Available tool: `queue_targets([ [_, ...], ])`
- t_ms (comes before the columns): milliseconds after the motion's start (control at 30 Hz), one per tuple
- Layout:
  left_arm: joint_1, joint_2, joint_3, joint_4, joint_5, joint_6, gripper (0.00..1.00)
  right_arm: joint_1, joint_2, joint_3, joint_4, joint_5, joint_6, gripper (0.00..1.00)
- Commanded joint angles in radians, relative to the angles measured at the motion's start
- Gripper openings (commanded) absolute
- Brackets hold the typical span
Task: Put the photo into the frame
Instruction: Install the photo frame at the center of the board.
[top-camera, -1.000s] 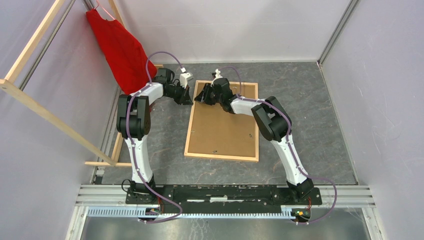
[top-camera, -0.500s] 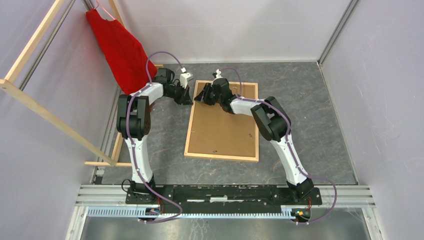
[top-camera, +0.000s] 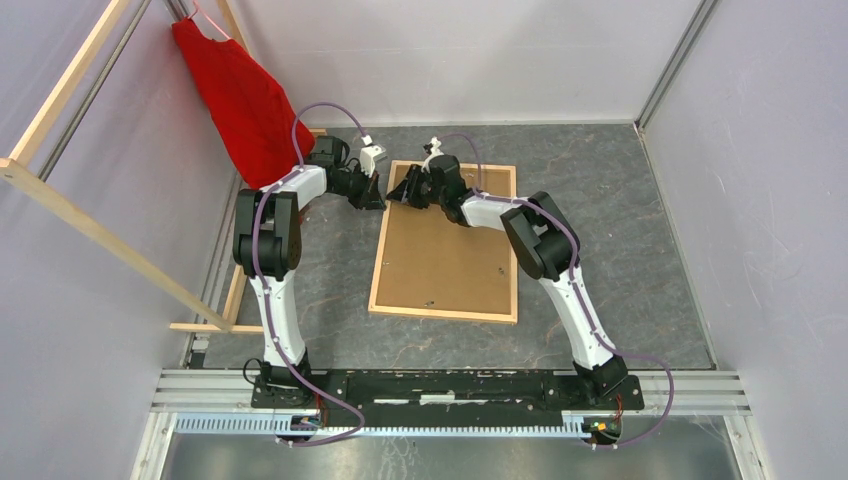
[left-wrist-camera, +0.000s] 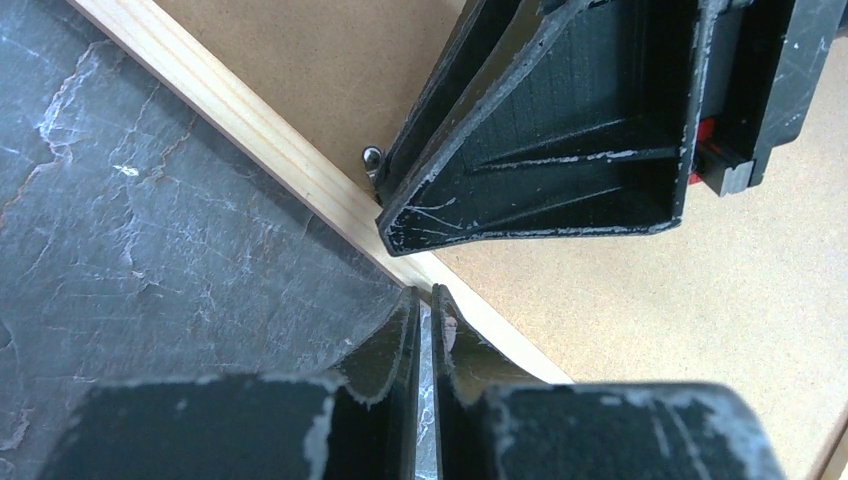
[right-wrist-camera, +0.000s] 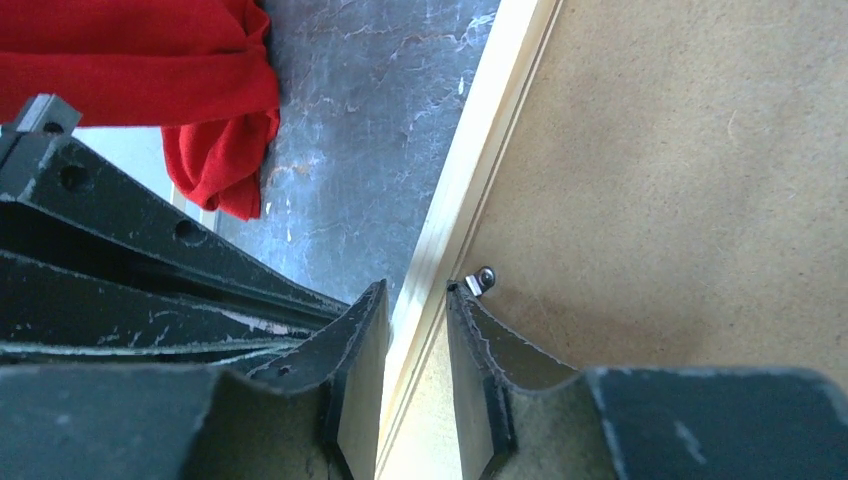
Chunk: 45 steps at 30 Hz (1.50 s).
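Note:
The frame (top-camera: 380, 255) lies face down on the dark floor, with a brown backing board (top-camera: 450, 255) filling it. The photo is hidden. My left gripper (top-camera: 375, 196) is low at the frame's far-left corner, just outside the left rail (left-wrist-camera: 250, 130). Its jaws (left-wrist-camera: 423, 295) are shut with only a slit between them and nothing in it. My right gripper (top-camera: 402, 192) faces it from the board side. It stands open (right-wrist-camera: 415, 290) astride the rail (right-wrist-camera: 490, 110), with one fingertip against a small metal tab (right-wrist-camera: 484, 278) on the board (right-wrist-camera: 680, 180).
A red cloth (top-camera: 240, 100) hangs from a wooden rack (top-camera: 90, 230) at the far left, close to the left arm. Grey walls enclose the floor on three sides. Bare dark floor (top-camera: 600, 220) lies right of the frame.
My right gripper has edged slightly left toward the frame's left rail. The left gripper and the frame have stayed put.

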Motion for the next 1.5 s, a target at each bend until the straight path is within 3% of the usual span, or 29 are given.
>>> queue_targets([
  [0, -0.045, 0.032, -0.057, -0.148, -0.030, 0.052, 0.12, -0.039, -0.042, -0.022, 0.015, -0.049, -0.080, 0.35],
  [467, -0.045, 0.035, -0.057, -0.148, -0.036, 0.053, 0.11, -0.074, 0.018, 0.055, -0.042, -0.146, -0.109, 0.39],
  [1467, -0.048, 0.036, -0.054, -0.148, -0.026, 0.056, 0.10, -0.016, 0.057, 0.120, -0.107, -0.093, -0.115, 0.37],
])
